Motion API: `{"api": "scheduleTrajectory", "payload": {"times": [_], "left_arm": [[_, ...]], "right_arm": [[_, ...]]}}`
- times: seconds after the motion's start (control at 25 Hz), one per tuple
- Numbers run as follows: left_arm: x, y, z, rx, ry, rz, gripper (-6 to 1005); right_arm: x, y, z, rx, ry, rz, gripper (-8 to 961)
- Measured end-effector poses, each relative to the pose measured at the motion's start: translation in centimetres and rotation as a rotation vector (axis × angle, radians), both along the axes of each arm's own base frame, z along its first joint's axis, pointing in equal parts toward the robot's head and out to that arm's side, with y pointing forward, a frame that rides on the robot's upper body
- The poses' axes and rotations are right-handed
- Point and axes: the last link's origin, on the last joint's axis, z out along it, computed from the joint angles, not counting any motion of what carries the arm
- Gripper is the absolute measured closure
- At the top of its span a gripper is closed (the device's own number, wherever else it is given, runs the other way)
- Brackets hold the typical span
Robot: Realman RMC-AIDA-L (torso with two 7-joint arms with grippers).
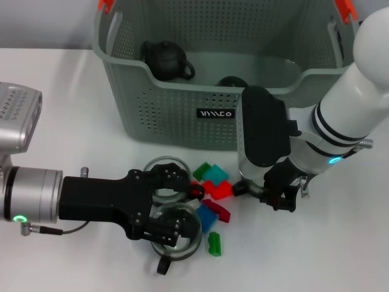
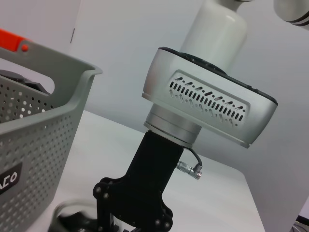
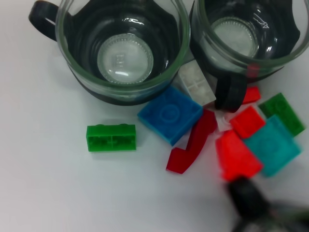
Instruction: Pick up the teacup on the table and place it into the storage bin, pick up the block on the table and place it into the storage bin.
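Two glass teacups with dark bands stand side by side, the far one and the near one. My left gripper reaches in from the left, open, with one finger over each cup. Loose blocks lie just right of the cups: blue, red, teal, green. My right gripper is closing low beside the red block, holding nothing. The storage bin stands behind.
Inside the bin sit a black teapot and another dark object. A dark red curved piece and a white block lie among the blocks. In the left wrist view the right arm's silver wrist housing looms close.
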Motion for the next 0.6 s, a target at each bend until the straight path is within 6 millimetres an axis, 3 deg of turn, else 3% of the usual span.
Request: {"api": "scheduleTrajectory", "payload": {"times": [0.28,0.6], "left_arm": [[0.03,0.04,0.01,0.001,-0.001,-0.001,47],[0.02,-0.03,0.03,-0.001,-0.002,-0.001,47]], "right_arm": [[-0.16,-0.08,0.14,-0.011,-0.006,-0.008,898],[-0.57,-0.46,0.95,-0.032,-0.004,-0.032,901]]}}
